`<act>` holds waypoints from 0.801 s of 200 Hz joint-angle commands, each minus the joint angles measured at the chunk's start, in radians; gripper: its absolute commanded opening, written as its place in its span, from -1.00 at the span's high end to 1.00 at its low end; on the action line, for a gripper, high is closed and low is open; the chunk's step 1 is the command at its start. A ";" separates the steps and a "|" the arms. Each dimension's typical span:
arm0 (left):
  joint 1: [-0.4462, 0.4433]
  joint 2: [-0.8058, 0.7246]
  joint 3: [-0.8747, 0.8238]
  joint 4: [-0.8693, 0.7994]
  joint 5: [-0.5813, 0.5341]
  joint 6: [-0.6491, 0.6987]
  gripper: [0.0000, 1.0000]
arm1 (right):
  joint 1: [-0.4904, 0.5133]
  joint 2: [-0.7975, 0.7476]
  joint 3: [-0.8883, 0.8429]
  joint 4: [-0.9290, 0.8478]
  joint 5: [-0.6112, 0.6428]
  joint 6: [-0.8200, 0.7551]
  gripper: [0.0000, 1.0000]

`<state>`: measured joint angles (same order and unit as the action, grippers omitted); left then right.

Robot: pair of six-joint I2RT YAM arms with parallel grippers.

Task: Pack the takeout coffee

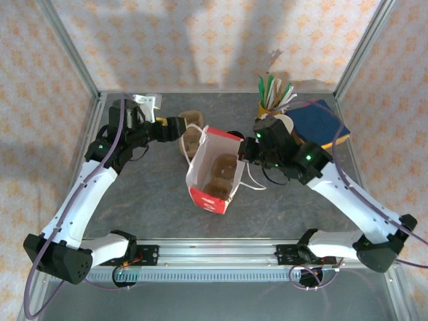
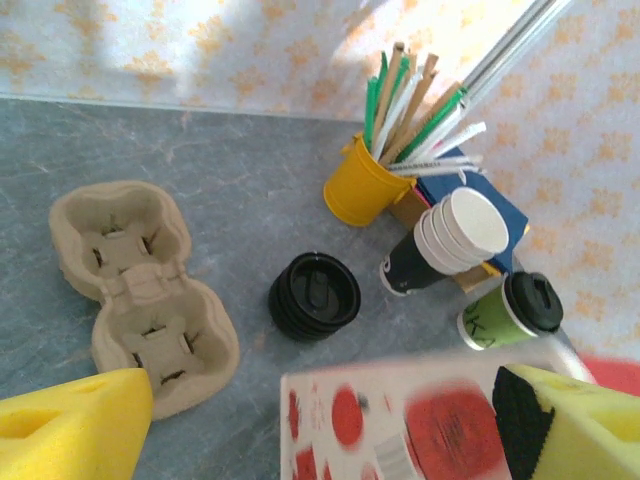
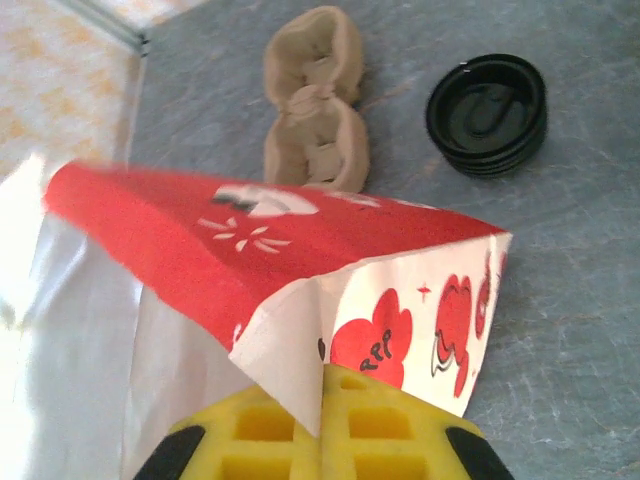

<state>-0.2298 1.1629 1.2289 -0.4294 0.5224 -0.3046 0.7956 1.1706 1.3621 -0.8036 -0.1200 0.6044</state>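
Left pincer (image 2: pixel 325 400): yellow padded fingers spread wide, holding nothing, both to the left of the bag's upper edge. Brown moulded-pulp cup carrier with two wells (image 2: pixel 140 290): flat on the grey stone-patterned worktop (image 1: pixel 147 200), rear left of centre, empty, just behind the bag. Red-and-white printed paper bag (image 1: pixel 207 199): centre of the worktop, upright with its open mouth facing up; in the top view a brown moulded piece with round wells (image 1: pixel 224 167) shows inside it. Stack of round black plastic lids (image 2: pixel 314 294): on the worktop behind the bag, right of the carrier and apart from it. Right pincer (image 3: pixel 322 390): yellow fingers closed together, pinching the bag's rim at its right side. Nested stack of small paper cups, dark outside and cream-white inside (image 2: pixel 455 232): standing upright at the right rear, near the lids, unlidded. Yellow cup (image 2: pixel 365 185): upright behind the cup stack, filled with green, white and tan stir sticks and straws (image 2: pixel 415 95). Green paper cup capped with a black lid (image 2: pixel 495 320): right rear of the worktop, just right of the nested stack, outside the bag, clear of both pincers. Dark blue flat object (image 1: pixel 321 124): far right rear, behind the cups.
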 commanded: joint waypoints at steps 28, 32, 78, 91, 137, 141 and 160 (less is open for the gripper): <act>0.021 -0.002 -0.011 0.085 0.018 -0.070 -0.80 | 0.033 -0.105 -0.074 0.086 -0.066 -0.162 1.00; 0.022 -0.005 -0.010 0.087 0.019 -0.072 -0.80 | 0.033 -0.109 -0.078 0.086 -0.066 -0.166 1.00; 0.024 -0.014 -0.023 0.101 0.019 -0.084 -0.80 | 0.033 -0.196 -0.144 0.188 -0.121 -0.205 1.00; 0.024 -0.013 -0.022 0.097 0.021 -0.084 -0.80 | 0.033 -0.218 -0.157 0.210 -0.127 -0.212 1.00; 0.023 -0.017 -0.024 0.104 0.025 -0.093 -0.79 | 0.033 -0.247 -0.184 0.240 -0.078 -0.164 1.00; 0.024 -0.018 -0.024 0.105 0.027 -0.093 -0.79 | 0.033 -0.245 -0.184 0.238 -0.070 -0.154 1.00; 0.023 -0.021 -0.028 0.110 0.034 -0.094 -0.79 | 0.032 -0.223 -0.176 0.232 -0.051 -0.088 1.00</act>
<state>-0.2138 1.1625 1.2175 -0.3687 0.5282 -0.3862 0.8257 0.9344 1.1881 -0.6132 -0.2165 0.4400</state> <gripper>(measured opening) 0.897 0.045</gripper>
